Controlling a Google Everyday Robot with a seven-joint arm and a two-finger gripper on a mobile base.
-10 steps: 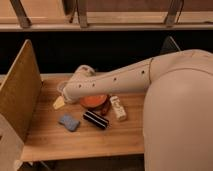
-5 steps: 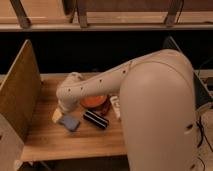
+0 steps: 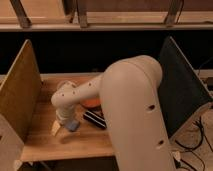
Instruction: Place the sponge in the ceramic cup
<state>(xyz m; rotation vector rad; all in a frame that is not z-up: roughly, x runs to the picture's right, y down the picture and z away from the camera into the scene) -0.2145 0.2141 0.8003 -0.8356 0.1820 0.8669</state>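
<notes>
While the arm [image 3: 127, 105] bends down over the left half of the table [image 3: 60, 147], the end effector [image 3: 62, 124] sits low, a little way above the wood, close to the front-left corner. The sponge [image 3: 74, 126] lies flat on the table close to the end effector, showing on the side toward the middle of the table as a small blue-grey patch. The wrist covers the rest of it. How far open the end effector is, and whether it has hold of the sponge, I cannot tell, because the wrist hides the place where the two would meet.

So little of the sponge shows that I cannot tell which way its long axis runs. Just beyond the sponge, toward the middle, lies the black striped block [image 3: 94, 119], and behind that a slice of the orange bowl [image 3: 91, 103] peeps out from under the forearm.

The ceramic cup is not in sight, and the bulk of the arm may be covering it. The sponge, then, is on the table and not in any cup that shows. Judging by this, the step in hand is the grasp. With only one arm, the move turns on the end effector being centred over the sponge and clear of the block.
</notes>
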